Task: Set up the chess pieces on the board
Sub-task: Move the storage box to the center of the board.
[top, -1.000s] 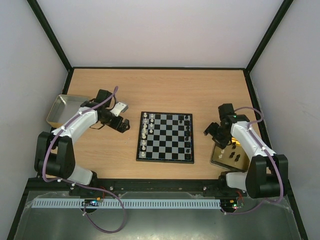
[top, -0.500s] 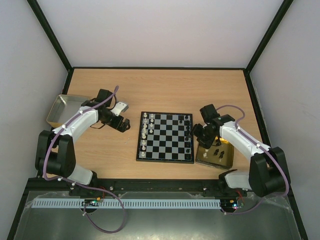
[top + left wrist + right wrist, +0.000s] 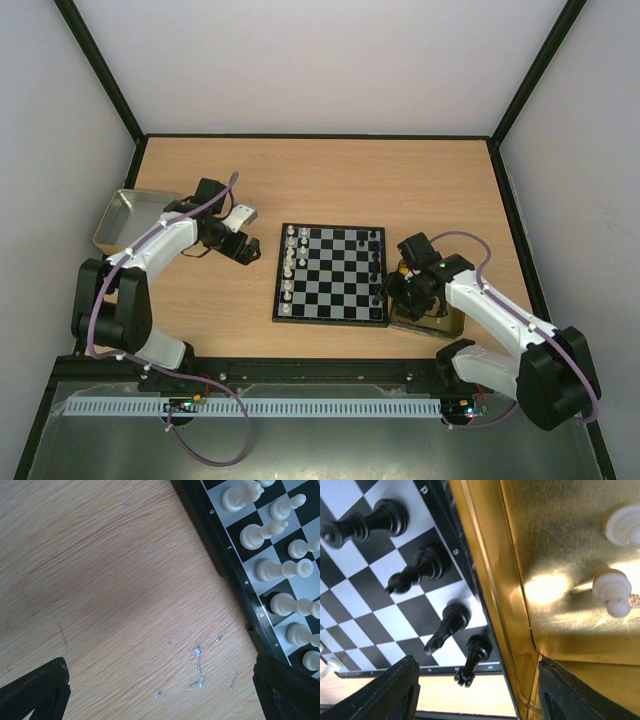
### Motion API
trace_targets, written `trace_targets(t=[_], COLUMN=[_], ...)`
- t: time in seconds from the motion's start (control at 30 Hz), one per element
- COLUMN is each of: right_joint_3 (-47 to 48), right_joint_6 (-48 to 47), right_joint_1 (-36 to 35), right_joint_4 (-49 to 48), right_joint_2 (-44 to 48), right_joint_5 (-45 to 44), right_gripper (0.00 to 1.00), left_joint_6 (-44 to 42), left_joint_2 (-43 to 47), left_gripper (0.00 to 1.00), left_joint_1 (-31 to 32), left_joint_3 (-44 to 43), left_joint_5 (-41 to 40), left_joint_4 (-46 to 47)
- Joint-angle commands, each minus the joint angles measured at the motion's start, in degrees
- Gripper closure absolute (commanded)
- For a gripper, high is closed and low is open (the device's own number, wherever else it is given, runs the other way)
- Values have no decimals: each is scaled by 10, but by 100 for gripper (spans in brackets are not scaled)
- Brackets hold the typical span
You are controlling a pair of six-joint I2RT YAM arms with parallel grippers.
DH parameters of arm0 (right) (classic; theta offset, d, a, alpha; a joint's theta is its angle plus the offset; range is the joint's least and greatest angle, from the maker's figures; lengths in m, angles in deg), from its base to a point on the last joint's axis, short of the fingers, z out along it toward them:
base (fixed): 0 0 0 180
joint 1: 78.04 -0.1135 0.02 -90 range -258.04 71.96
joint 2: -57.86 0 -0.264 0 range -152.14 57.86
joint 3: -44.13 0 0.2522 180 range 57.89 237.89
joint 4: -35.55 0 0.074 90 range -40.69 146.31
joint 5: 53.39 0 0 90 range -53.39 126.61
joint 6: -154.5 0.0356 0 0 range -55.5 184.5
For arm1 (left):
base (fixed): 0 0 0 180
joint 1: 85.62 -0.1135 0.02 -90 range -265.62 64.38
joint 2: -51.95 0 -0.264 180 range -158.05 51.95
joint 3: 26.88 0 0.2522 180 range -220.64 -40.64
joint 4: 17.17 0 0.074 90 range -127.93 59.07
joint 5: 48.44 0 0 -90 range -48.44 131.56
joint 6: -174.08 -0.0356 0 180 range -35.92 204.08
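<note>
My right pincer point(image 3: 479, 685) hangs over the right edge of the board point(image 3: 331, 273), where the tin point(image 3: 432, 320) sits just beside the frame. Its fingers stand wide and hold nothing. Black pieces point(image 3: 427, 565) stand along that edge of the board, and two white strays point(image 3: 612, 592) sit in the tin. My left pincer point(image 3: 160, 692), likewise wide and empty, is just left of the board, near the white pieces point(image 3: 280, 570) ranked along its left side.
</note>
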Motion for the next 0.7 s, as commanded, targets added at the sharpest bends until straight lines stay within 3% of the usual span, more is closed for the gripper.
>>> trace_targets(t=[0.0, 0.67], right_joint_3=[-7, -63], right_joint_6=[13, 25], right_joint_1=[-13, -19], right_joint_4=[41, 118], right_joint_2=[36, 168], right_joint_5=[12, 64], right_gripper=[37, 36], left_joint_6=[5, 7], left_joint_2=[-9, -25], left_gripper=[1, 0], left_joint_1=[6, 13], left_joint_3=[-15, -22], left_joint_5=[-1, -8], left_joint_4=[-9, -8])
